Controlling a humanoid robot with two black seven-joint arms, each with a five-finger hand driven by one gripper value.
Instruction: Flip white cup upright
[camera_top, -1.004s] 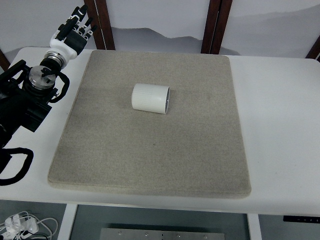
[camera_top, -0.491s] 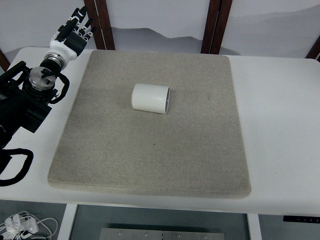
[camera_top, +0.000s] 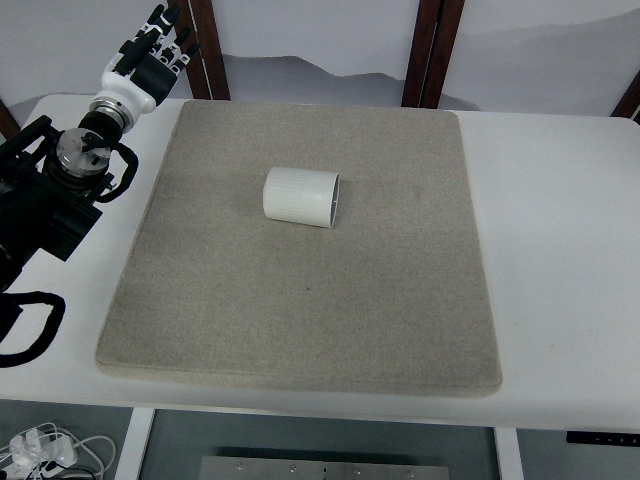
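Robot hand (camera_top: 152, 52) up in the far-left corner, white cup (camera_top: 301, 196) lying well off to its right.

The left robot hand hangs at the worktop's (camera_top: 560, 230) far-left corner, just off the grey mat (camera_top: 300, 310), fingers loosely spread and holding nothing. The right one isn't in view at all, so the left is the only candidate. The cup lies on its side around the middle of the mat, a bit toward the far edge, long axis running roughly left to right, open mouth facing right. So it's the closed base that points toward the hand. From there the reach looks like it goes rightward and toward the robot, and a grip across the barrel seems the natural way in.
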